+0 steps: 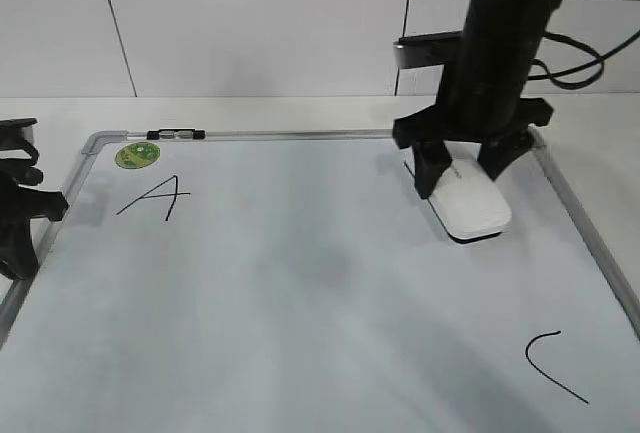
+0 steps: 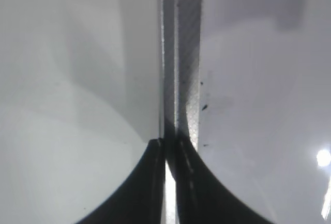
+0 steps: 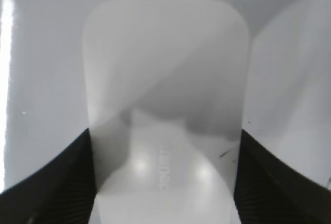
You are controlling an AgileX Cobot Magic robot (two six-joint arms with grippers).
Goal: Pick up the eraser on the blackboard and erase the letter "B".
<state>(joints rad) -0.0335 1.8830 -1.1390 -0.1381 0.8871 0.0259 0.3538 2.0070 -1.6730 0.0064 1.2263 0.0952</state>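
Note:
The white eraser (image 1: 470, 205) lies flat on the blackboard (image 1: 300, 135) near its far right corner, its thin dark underside showing at the near end. My right gripper (image 1: 463, 165) straddles the eraser's far end with both fingers against its sides. In the right wrist view the eraser (image 3: 165, 105) fills the space between the fingers (image 3: 165, 182). The letter "B" is gone; only the eraser's dark edge (image 1: 407, 166) shows beside the gripper. My left gripper (image 1: 20, 218) is shut and empty over the board's left frame (image 2: 182, 53), its tips (image 2: 168, 157) nearly together.
A slanted "A" (image 1: 155, 196) and a round green sticker (image 1: 137, 155) sit at the board's far left. A curved "C" (image 1: 552, 365) is at the near right. A small dark-and-silver piece (image 1: 175, 135) lies on the far frame. A white wall stands behind.

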